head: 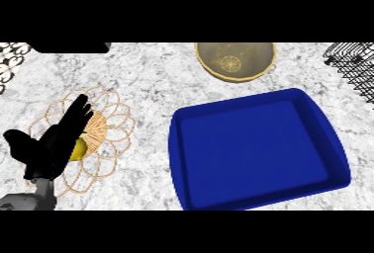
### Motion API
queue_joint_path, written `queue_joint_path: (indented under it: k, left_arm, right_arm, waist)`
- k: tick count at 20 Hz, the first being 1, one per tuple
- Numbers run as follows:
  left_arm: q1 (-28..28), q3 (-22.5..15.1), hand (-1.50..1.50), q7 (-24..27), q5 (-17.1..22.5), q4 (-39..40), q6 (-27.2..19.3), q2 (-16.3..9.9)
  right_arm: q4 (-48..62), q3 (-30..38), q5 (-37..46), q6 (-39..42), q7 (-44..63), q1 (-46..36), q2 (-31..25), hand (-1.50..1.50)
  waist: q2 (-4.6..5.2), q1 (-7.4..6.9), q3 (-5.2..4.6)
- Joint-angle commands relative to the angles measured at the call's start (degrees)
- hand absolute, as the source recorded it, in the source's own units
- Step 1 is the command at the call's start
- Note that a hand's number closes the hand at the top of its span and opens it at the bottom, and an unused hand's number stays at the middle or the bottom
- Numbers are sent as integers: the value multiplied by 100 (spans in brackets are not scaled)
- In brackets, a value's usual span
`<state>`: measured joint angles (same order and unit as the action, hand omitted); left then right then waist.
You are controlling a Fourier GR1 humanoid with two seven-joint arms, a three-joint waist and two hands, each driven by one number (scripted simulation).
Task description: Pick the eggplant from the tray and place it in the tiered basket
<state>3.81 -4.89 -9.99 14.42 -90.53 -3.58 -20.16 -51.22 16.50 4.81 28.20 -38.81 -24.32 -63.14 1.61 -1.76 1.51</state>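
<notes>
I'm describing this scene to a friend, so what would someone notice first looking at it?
The big blue tray at right of centre stands out first, and nothing shows inside it. At the left, the black left hand lies open over a wire basket, with something yellow peeking out beside it. A tan bowl sits at the far edge, and no eggplant is in view.

1. Blue tray: one.
2. Woven wire mat with looped edge: one.
3. Yellow item on that mat, partly hidden, kind not determinable: one.
4. Round tan bowl: one.
5. Black wire rack, at the right edge: one.
6. Black hand in view: one.
</notes>
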Motion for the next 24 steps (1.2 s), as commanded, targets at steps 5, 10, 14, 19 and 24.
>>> queue_joint_path:
  k: [5,10,14,19,24]
  left_arm:
    - [316,7,0,-90,11,201,198,-41]
    - [475,-37,0,-47,-73,503,142,127]
    - [407,-185,0,-96,-255,241,38,173]
    - [544,-92,0,-78,-166,465,117,210]
    - [200,-121,0,130,-170,351,254,195]
  right_arm:
    - [933,-347,306,385,-626,-980,-294,150]
    - [1048,-742,551,143,-262,-1346,45,150]
    - [1401,-902,794,-16,-566,-1328,31,150]
    - [1313,-1145,951,-394,-368,-1563,452,150]
    - [1687,-1112,1088,-927,-656,-1508,562,150]
  waist:
    - [-47,-194,-135]
    - [-60,-189,-142]
    - [-59,-238,-129]
    - [-56,-250,-137]
    - [-59,-271,-134]
